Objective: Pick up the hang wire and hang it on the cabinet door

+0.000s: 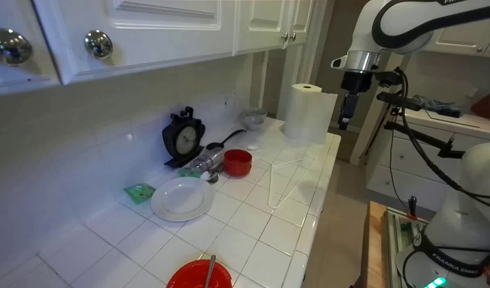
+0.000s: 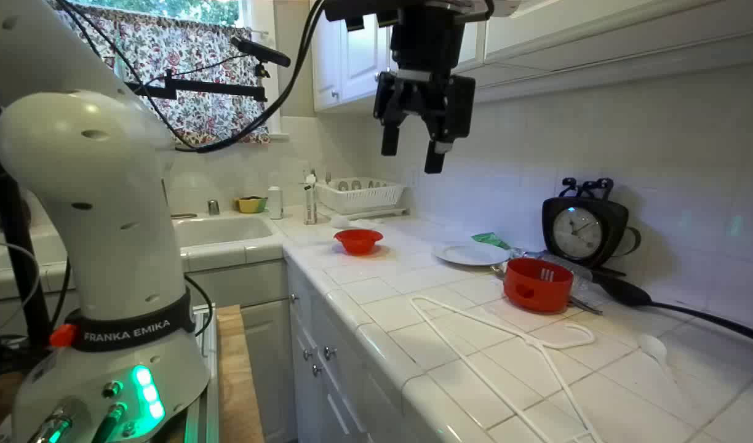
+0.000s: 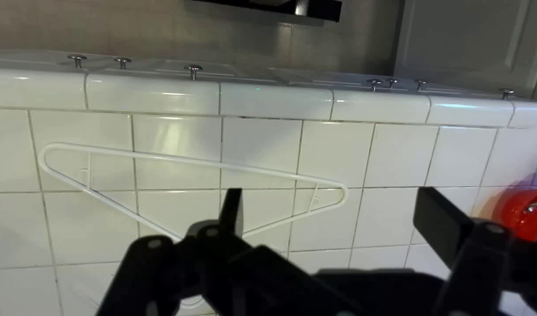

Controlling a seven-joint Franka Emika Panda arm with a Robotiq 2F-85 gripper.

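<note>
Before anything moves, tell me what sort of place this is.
Most likely a home kitchen: in view are a built-in sink, a white dish rack and a paper towel roll.

In the wrist view, my gripper [image 3: 330, 197] is hiding part of the hanger [image 3: 194, 162] from me. In an exterior view, the bottom edge is cutting off the hanger's corner, and the right edge is cropping the ladle [image 2: 633, 295].

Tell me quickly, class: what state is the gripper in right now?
Robotiq gripper: open, holding nothing; the white clothes hanger lies on the tiled countertop.
</note>
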